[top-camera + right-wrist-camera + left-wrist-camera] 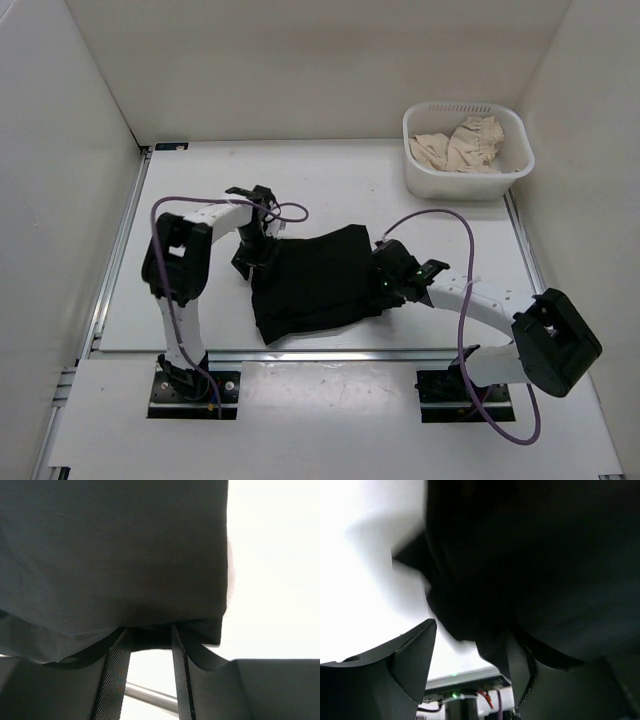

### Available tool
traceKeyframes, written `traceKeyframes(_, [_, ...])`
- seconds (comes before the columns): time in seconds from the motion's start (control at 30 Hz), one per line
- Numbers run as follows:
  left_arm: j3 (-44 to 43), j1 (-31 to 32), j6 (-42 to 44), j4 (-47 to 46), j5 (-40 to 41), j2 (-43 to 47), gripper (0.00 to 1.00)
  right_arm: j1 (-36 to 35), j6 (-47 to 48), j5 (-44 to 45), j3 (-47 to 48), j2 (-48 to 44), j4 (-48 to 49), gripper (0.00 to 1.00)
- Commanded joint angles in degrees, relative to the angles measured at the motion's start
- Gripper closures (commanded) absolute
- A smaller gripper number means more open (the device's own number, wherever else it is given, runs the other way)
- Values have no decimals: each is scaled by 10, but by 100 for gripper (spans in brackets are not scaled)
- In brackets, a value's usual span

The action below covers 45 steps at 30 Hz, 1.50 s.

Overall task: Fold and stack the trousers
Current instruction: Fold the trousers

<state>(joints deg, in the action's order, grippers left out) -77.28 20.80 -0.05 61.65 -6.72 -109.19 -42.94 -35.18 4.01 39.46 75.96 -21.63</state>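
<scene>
- The trousers (315, 280) lay as a folded black bundle on the table (350, 180), roughly mid-width and nearer the front edge than the back wall.
- The bundle sat between the two arms, its outline skewed rather than square to the table edges.
- The left gripper (250, 263) was at the bundle's left edge, pointing down at it.
- In the left wrist view the jaws stood wide. One finger (405, 662) was clear of the cloth, with bare table showing between them, and the other was mostly covered by fabric.
- A fold of black cloth sat in that gap, not pinched.
- The right gripper (388, 280) was against the bundle's right edge.
- In the right wrist view the ribbed pads (117, 680) stood a narrow gap apart, with the cloth's edge draped over the tips.
- The tips were hidden, so I could not tell whether they were clamping the fabric.
- A white basket (465, 182) stood in the far right corner, well apart from the trousers.
- A crumpled beige cloth (455, 148) lay inside it.
</scene>
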Motion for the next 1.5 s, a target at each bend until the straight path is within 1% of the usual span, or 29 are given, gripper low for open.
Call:
traceKeyframes(0.0, [-3,-1,1,-69,64,-34,32,5,-62,-31,-40,-15,59,59])
traceKeyframes(0.07, [-26,-1,1,-80,71,-62,34,5,-87,-37,-69,-26,74,59])
traceKeyframes(0.17, [-72,-1,1,-86,88,-82,36,-1,-106,-30,-90,-67,79,59])
traceKeyframes(0.27, [-103,-1,1,-98,105,-99,36,-1,-112,-36,-98,-81,79,59])
traceKeyframes(0.37, [-136,-1,1,-98,105,-106,28,-7,-100,-58,-87,-81,65,58])
traceKeyframes(0.4, [-141,-1,1,-98,105,-106,22,-7,-90,-58,-65,-81,58,56])
traceKeyframes(0.47, [-141,-1,1,-90,100,-76,16,-7,-49,-65,-30,-96,19,50])
traceKeyframes(0.5, [-134,-1,1,-90,100,-59,13,10,-34,-65,15,-96,4,44])
traceKeyframes(0.53, [-127,-1,1,-90,100,-17,10,21,-4,-65,40,-101,-11,37])
traceKeyframes(0.57, [-113,-7,1,-90,95,6,7,33,8,-65,66,-101,-24,34])
traceKeyframes(0.6, [-108,-15,1,-85,94,30,0,49,18,-65,90,-94,-49,31])
traceKeyframes(0.63, [-103,-21,1,-85,94,53,0,87,33,-77,135,-85,-56,28])
traceKeyframes(0.67, [-103,-34,1,-80,83,96,0,107,34,-84,155,-57,-65,25])
traceKeyframes(0.7, [-88,-40,1,-73,70,116,0,148,42,-94,174,-38,-71,23])
traceKeyframes(0.73, [-79,-40,1,-58,63,133,0,165,49,-102,204,-17,-79,19])
traceKeyframes(0.77, [-67,-45,1,-48,56,162,0,180,49,-110,218,31,-79,19])
traceKeyframes(0.8, [-31,-45,1,-37,41,172,0,203,56,-130,230,55,-79,17])
traceKeyframes(0.83, [-10,-39,1,-28,35,181,0,212,56,-137,250,79,-79,17])
traceKeyframes(0.9, [38,-21,1,-7,16,201,0,234,51,-156,258,138,-62,16])
traceKeyframes(0.93, [88,-13,1,-7,10,208,1,234,41,-156,265,152,-42,16])
traceKeyframes(1.0, [138,12,1,-35,10,231,3,240,24,-161,271,189,-22,14])
traceKeyframes(1.03, [182,23,1,-49,25,239,5,240,17,-161,280,215,-14,14])
traceKeyframes(1.13, [241,58,1,-99,71,253,5,247,4,-161,307,256,-9,14])
traceKeyframes(1.23, [265,66,1,-123,83,242,6,247,-8,-151,312,275,-3,14])
traceKeyframes(1.27, [265,66,1,-140,92,235,8,247,-8,-146,312,282,4,17])
traceKeyframes(1.37, [276,66,1,-166,98,208,25,259,-21,-146,300,296,25,38])
traceKeyframes(1.4, [276,66,1,-173,98,202,32,259,-30,-146,300,296,30,49])
traceKeyframes(1.43, [276,66,1,-186,98,189,39,264,-38,-146,300,303,30,72])
traceKeyframes(1.47, [276,66,1,-186,103,184,56,269,-38,-146,300,310,40,80])
